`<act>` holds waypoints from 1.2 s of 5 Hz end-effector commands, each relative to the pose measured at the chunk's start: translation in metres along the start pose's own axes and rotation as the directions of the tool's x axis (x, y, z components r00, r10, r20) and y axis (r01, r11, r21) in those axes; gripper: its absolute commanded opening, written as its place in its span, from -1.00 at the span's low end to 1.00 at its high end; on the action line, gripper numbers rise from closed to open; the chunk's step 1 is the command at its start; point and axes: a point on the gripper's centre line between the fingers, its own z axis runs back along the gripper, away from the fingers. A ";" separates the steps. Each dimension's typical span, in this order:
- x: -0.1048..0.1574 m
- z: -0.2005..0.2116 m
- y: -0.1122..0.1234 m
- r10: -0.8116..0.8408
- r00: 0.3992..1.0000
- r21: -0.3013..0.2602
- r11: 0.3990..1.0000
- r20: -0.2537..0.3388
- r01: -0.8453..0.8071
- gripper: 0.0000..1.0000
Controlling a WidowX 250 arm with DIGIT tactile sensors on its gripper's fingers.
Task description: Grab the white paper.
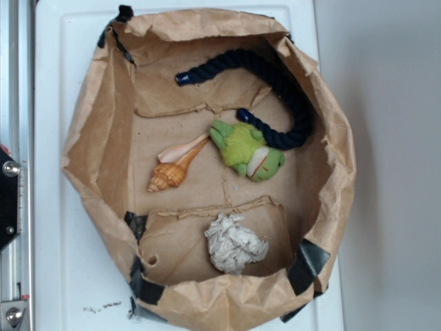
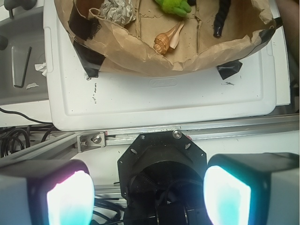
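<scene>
The white paper (image 1: 235,243) is a crumpled off-white ball lying in the near right part of the open brown paper bag (image 1: 89,165). In the wrist view the white paper (image 2: 116,10) shows at the top edge, inside the bag (image 2: 140,58). My gripper (image 2: 149,197) is open, its two glowing pads wide apart at the bottom of the wrist view. It hovers over the robot's black base, well away from the bag, with nothing between its fingers. The gripper does not show in the exterior view.
Inside the bag lie a green plush toy (image 1: 247,150), a tan spiral seashell (image 1: 176,167) and a dark blue rope (image 1: 275,93). The bag sits on a white tray (image 2: 164,101). An aluminium rail (image 2: 140,135) and cables run beside the base.
</scene>
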 end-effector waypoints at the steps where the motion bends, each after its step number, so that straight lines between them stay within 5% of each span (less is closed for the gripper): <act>1: 0.000 0.000 0.000 0.000 1.000 0.000 1.000 0.000 0.000 1.00; 3: 0.058 -0.010 -0.019 0.121 0.993 0.026 0.992 -0.003 -0.121 1.00; 4: 0.078 -0.017 -0.007 0.069 0.997 -0.018 0.997 0.038 -0.069 1.00; 5: 0.095 -0.030 0.010 -0.058 0.983 -0.008 0.998 0.172 0.060 1.00; 6: 0.117 -0.043 0.033 -0.067 0.981 -0.013 0.997 0.184 0.071 1.00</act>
